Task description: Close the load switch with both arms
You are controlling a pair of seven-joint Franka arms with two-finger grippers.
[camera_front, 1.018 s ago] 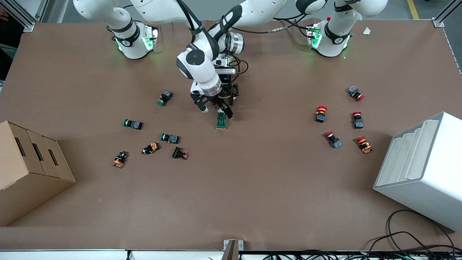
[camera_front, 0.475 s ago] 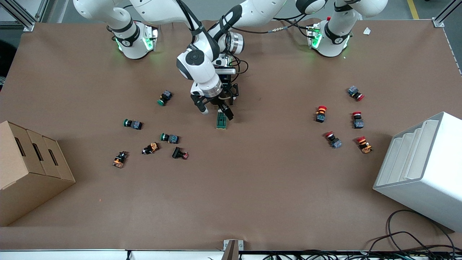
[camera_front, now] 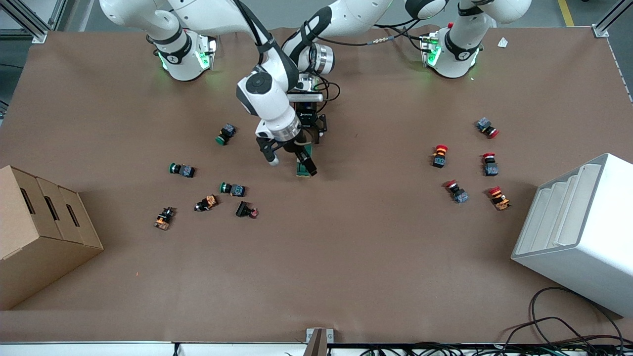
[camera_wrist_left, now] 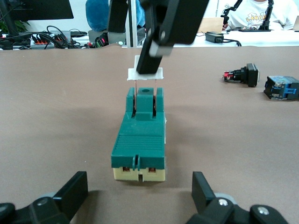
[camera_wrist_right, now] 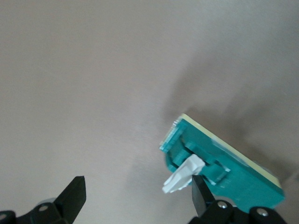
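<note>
Right gripper point(camera_front: 287, 159) is over the load switch point(camera_front: 302, 168) w/ fingers spread wide, holding nothing; no finger is pressing yet on the white toggle piece point(camera_wrist_left: 146, 73), which stands raised over the green body. Left gripper point(camera_wrist_left: 140, 196) sits low at the switch's end farther from the front camera, fingers apart either side w/o touching it, so the block isn't braced yet. Switch lies on the table approx. mid-way between the two bases, well apart from the other parts.

Risks, as I judge them: w/ no clamp on the block, the downward push could skid or tip it instead of seating the toggle; the finger might only catch the toggle's edge, so it may slip off. Arms are crowded close, so contact between them is possible.

Table point(camera_front: 346, 257) is covered in plain brown sheet. Green-capped push buttons point(camera_front: 226, 134) lie toward the right arm's end, red-capped ones point(camera_front: 439, 155) toward the left arm's. Cardboard box point(camera_front: 39, 232) and white rack point(camera_front: 578, 232) sit at the ends; cables run along the near edge.
</note>
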